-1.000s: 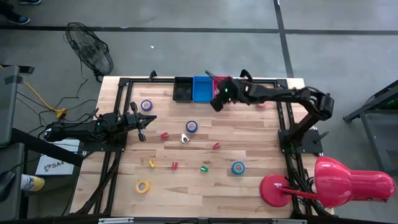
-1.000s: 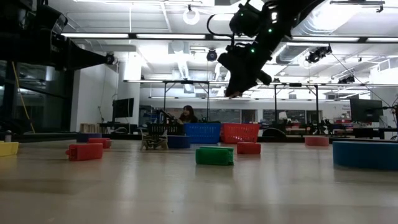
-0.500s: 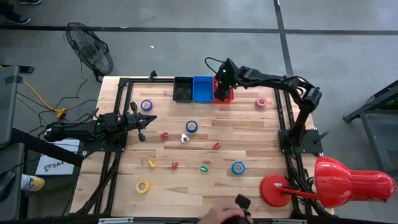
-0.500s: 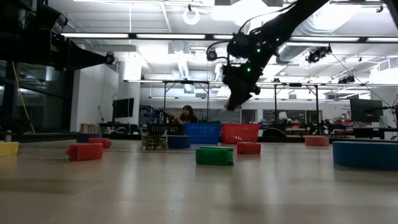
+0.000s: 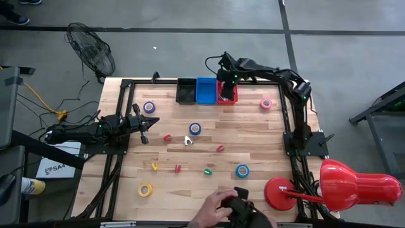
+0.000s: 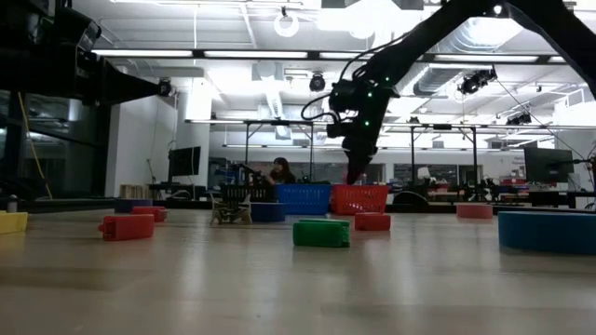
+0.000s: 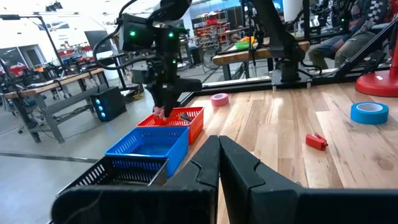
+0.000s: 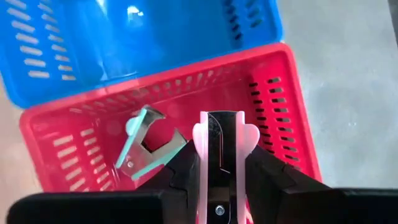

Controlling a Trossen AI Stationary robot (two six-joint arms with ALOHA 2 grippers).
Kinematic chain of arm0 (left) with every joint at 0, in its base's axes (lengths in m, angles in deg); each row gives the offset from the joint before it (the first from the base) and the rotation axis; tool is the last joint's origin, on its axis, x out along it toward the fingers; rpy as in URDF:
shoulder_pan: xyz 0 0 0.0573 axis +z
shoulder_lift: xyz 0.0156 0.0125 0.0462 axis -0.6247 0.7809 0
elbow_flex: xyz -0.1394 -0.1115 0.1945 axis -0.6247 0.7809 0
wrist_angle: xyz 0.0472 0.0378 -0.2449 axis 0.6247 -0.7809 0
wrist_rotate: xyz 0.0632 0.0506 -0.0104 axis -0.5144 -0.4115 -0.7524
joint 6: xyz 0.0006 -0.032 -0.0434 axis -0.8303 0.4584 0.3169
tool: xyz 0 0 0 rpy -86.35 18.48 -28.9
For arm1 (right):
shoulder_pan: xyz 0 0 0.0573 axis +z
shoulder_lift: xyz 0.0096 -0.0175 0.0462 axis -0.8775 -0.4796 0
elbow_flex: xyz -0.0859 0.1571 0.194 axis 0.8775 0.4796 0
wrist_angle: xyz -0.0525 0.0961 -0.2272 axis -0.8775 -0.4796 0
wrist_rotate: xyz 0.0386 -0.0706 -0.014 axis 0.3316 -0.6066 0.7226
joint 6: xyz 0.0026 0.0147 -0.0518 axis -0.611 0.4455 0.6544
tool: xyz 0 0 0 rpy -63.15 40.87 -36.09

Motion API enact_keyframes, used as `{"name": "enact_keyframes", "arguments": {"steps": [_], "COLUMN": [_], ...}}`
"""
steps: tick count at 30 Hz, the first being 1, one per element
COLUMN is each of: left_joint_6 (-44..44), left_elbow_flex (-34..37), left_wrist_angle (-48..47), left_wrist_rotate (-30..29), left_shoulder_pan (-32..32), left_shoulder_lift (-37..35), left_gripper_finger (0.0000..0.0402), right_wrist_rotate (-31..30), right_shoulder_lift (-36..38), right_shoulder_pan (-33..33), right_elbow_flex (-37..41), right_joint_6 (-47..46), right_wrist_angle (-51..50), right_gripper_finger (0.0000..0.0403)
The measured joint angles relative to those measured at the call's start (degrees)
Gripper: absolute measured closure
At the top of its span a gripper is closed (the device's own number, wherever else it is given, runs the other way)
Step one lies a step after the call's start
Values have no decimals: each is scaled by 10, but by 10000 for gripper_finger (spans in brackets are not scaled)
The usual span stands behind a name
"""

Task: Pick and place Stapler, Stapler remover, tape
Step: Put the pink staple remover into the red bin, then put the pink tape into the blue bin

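A: What did the right wrist view give that the others did not?

B: The inside of the red basket. A teal staple remover lay on its floor, and the right hand hung right over the basket, its fingers clamped on a pink staple remover. From above, the right hand only showed as a dark shape over the red basket, with the contents too small to make out.

A: And the neighbouring baskets?

B: The blue basket sat just beside the red one, and the black basket beside that, all three in a row along the far edge of the desk. The left wrist view showed the blue basket with nothing in it that I could see.

A: The left hand?

B: The left hand was closed and holding nothing, raised over the left side of the desk; in its own view the fingers met.

A: What else was on the desk?

B: Rolls of tape lay scattered: a purple one, a blue one, another blue one, a yellow one and a pink one. Small red, yellow and green pieces lay between them, too small to name. The low view showed the right hand just above the red basket. A person's hand held a dark object at the near edge.
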Motion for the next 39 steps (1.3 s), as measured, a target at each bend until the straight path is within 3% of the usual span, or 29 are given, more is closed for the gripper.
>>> {"name": "enact_keyframes", "arguments": {"steps": [8, 21, 29, 39], "left_joint_6": [0, 0, 0, 0], "left_elbow_flex": [0, 0, 0, 0], "left_wrist_angle": [0, 0, 0, 0], "left_wrist_rotate": [0, 0, 0, 0], "left_shoulder_pan": [0, 0, 0, 0], "left_shoulder_lift": [0, 0, 0, 0], "left_gripper_finger": [399, 399, 399, 399], "right_wrist_rotate": [0, -2, -56, -64], "right_shoulder_lift": [-13, -13, -13, -9], "right_shoulder_pan": [-4, -9, -10, -10], "right_elbow_flex": [-1, -1, -1, -1], "right_joint_6": [50, 55, 18, -33], "right_wrist_angle": [-4, -2, -2, -10], "right_gripper_finger": [314, 259, 205, 160]}}
